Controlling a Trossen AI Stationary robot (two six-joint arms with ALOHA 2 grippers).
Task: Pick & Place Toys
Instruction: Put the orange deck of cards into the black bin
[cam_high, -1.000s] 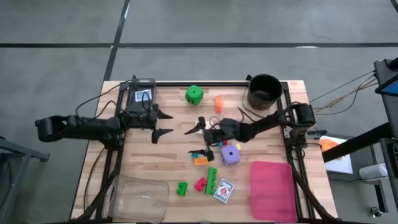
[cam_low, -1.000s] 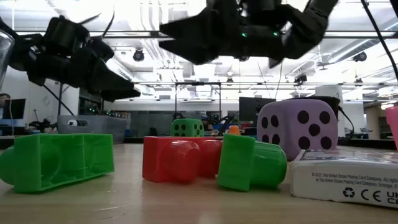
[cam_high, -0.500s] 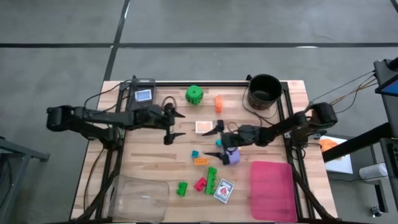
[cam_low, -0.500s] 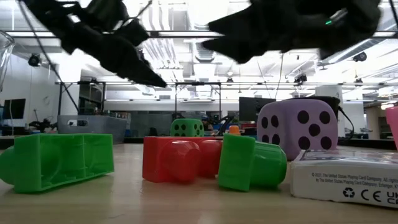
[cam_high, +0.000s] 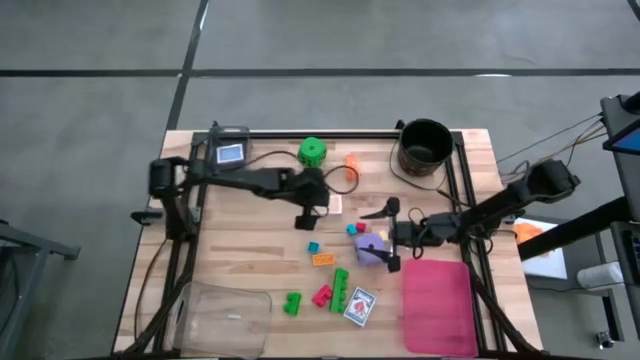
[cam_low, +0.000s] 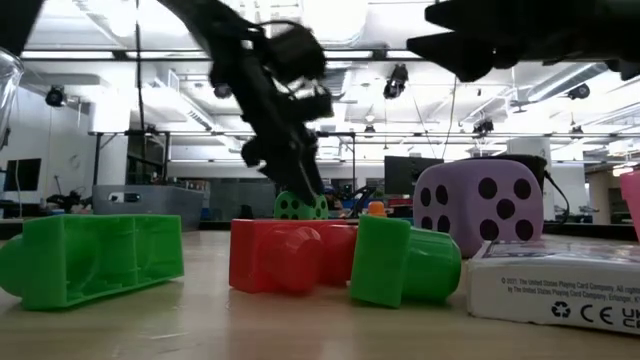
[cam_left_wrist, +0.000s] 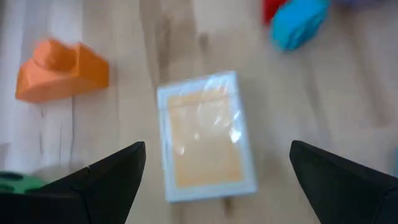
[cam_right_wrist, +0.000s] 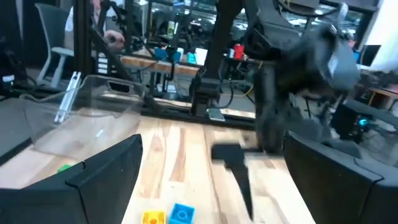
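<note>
Card pack (cam_left_wrist: 205, 134) lies between the left gripper's (cam_left_wrist: 214, 177) spread jaws, awaiting descent and closure; right gripper (cam_high: 390, 236) waits open over the purple die (cam_high: 368, 246).

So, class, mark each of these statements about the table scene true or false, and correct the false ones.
1. The left gripper is open above a card pack. True.
2. The purple die lies in the bucket. False: it stands on the table.
3. The pink tray holds nothing. True.
4. The right gripper is shut on a green brick. False: it is open and holds nothing.
5. An orange brick lies near the card pack. True.
</note>
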